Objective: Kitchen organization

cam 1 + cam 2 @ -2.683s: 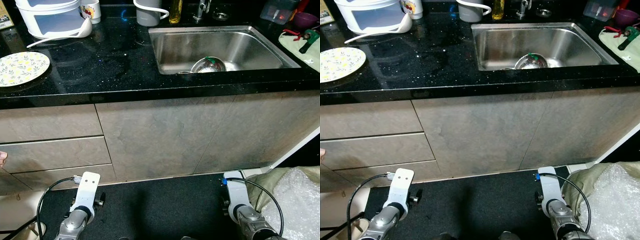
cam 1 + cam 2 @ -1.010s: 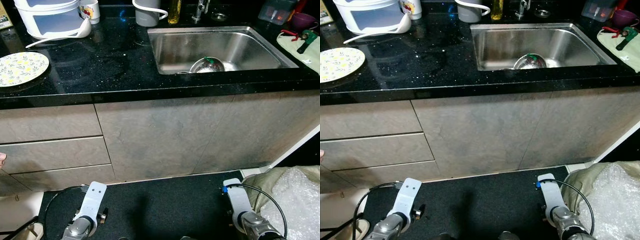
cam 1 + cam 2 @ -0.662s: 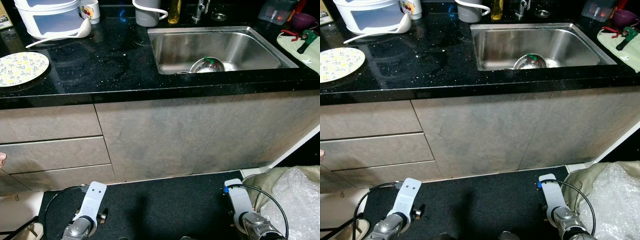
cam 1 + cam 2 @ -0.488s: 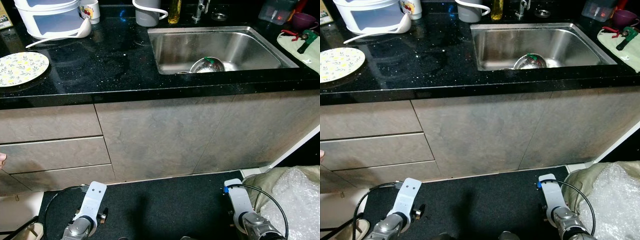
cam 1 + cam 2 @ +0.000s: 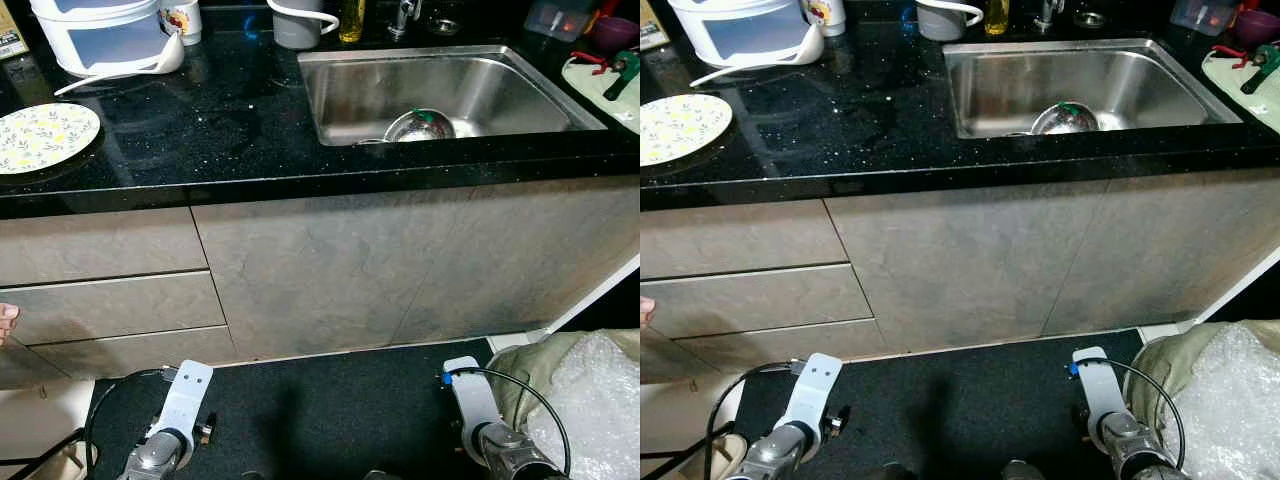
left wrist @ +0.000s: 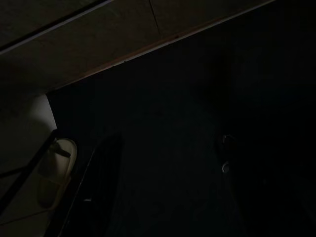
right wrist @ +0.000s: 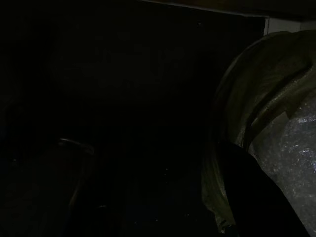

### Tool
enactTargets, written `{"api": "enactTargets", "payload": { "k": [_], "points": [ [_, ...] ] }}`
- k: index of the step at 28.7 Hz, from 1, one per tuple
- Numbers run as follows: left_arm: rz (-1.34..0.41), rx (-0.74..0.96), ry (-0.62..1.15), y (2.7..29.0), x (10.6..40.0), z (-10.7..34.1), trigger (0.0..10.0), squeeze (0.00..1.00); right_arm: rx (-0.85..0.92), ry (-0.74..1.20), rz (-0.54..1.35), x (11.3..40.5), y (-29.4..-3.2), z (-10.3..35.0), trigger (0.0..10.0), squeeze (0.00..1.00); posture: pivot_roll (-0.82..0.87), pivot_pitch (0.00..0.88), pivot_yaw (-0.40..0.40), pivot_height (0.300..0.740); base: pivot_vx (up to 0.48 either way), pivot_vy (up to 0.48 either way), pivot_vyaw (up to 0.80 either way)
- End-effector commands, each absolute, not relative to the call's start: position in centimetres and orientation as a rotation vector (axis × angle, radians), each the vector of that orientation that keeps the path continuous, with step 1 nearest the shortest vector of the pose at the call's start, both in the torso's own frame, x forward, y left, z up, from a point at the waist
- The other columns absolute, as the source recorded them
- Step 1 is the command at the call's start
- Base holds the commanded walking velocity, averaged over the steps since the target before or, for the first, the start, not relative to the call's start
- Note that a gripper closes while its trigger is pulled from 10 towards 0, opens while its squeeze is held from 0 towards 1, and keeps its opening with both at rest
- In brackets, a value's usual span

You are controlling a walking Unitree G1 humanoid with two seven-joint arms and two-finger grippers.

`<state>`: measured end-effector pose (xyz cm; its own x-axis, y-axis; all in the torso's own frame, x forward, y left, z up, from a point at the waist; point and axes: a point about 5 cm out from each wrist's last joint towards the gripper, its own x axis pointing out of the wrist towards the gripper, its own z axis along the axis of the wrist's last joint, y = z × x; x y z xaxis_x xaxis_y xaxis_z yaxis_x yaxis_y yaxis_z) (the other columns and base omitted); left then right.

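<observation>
You're facing a black countertop [image 5: 230, 120] that runs across the top of the frame, grey cabinet fronts [image 5: 320, 270] below it. The steel sink [image 5: 450, 85] sits upper right, with a metal strainer [image 5: 418, 125] in its basin. A floral plate [image 5: 42, 137] lies at upper left. Both arms hang low at the bottom edge; you cannot tell how the jaws of the left gripper [image 6: 106, 187] or the right gripper [image 7: 242, 192] stand.

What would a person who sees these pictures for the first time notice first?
Probably the steel sink set in the black countertop, with a metal strainer lying in its basin. Next, the floral plate at the counter's left end. Both arms hang idle below, near the dark floor mat.
</observation>
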<state>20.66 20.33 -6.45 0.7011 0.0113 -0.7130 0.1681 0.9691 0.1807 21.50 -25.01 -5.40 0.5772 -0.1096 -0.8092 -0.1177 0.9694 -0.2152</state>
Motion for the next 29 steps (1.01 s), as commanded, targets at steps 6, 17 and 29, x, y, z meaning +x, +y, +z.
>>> {"api": "enactTargets", "payload": {
  "k": [6,17,29],
  "points": [
    [-0.091,0.248,0.792,20.51,20.66,-6.41,10.0,0.00,-0.265,0.958,0.009,21.52,-24.92,-5.41,10.0,0.00,0.02,0.100,-0.023,0.740,0.000,0.000,0.00],
    [-0.097,0.248,0.793,20.40,20.54,-6.48,10.0,0.00,-0.261,0.959,0.010,21.41,-24.84,-5.50,10.0,0.00,0.02,0.092,-0.027,0.740,0.000,0.000,0.00],
    [-0.102,0.247,0.794,20.20,20.38,-6.59,10.0,0.00,-0.259,0.964,0.010,21.24,-24.88,-5.59,10.0,0.00,0.02,0.084,-0.032,0.740,0.000,0.000,0.00]
  ]
}}
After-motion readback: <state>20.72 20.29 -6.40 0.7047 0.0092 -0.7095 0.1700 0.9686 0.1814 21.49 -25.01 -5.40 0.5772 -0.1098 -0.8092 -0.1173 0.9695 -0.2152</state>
